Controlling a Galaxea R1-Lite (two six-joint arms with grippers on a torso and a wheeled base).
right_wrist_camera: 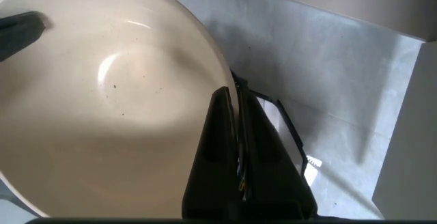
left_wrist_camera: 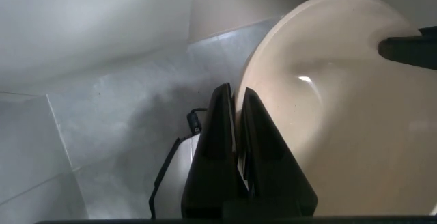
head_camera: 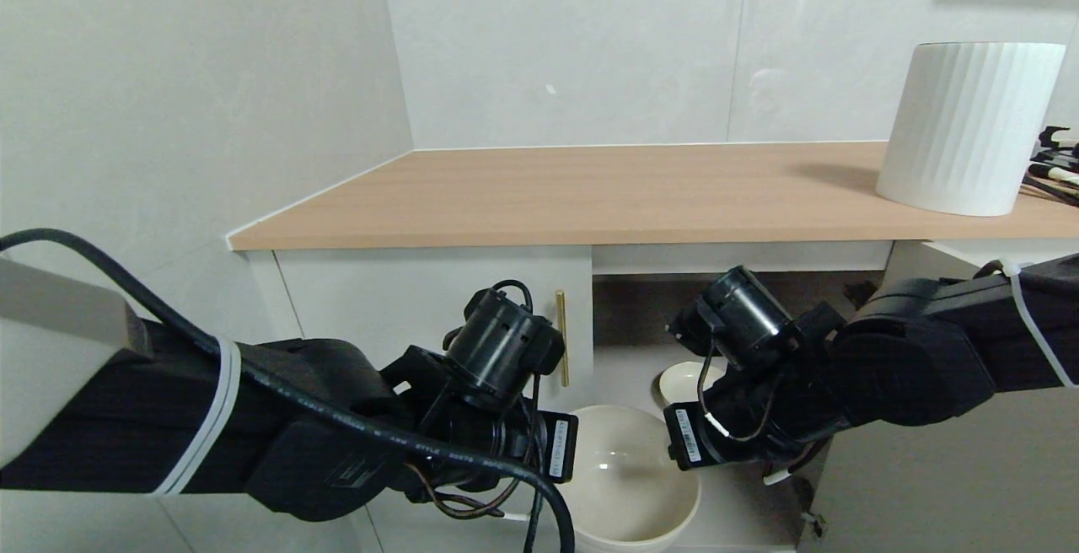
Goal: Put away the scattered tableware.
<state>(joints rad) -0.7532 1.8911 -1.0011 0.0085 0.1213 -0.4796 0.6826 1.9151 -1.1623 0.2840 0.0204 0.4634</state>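
Bowl business up front: a big cream bowl [head_camera: 628,485] sat lowest and closest in the head view, right between the two arms. The left gripper [head_camera: 571,450] had it by the rim on the robot's left side. In the left wrist view that left gripper [left_wrist_camera: 235,108] was pinched narrow on the big cream bowl [left_wrist_camera: 341,115], one finger inside the wall and one outside. The right gripper [head_camera: 684,445] did the same on the opposite rim, and the right wrist view showed the right gripper [right_wrist_camera: 232,111] squeezed tight onto the edge of the big cream bowl [right_wrist_camera: 102,101]. Whether the bowl's base rested on anything couldn't be told.

Just behind it, inside the open cabinet space, was a smaller bowl [head_camera: 684,380], partly hidden by the right arm. Left of that opening stood a white cabinet door [head_camera: 421,300] with a brass handle [head_camera: 560,338]. Above ran a wooden countertop [head_camera: 590,190]. Off at its right end sat a ribbed white container [head_camera: 969,127], and some utensils [head_camera: 1054,169] poked in beside it at the frame edge. A glossy tiled wall [head_camera: 590,47] backed it all.
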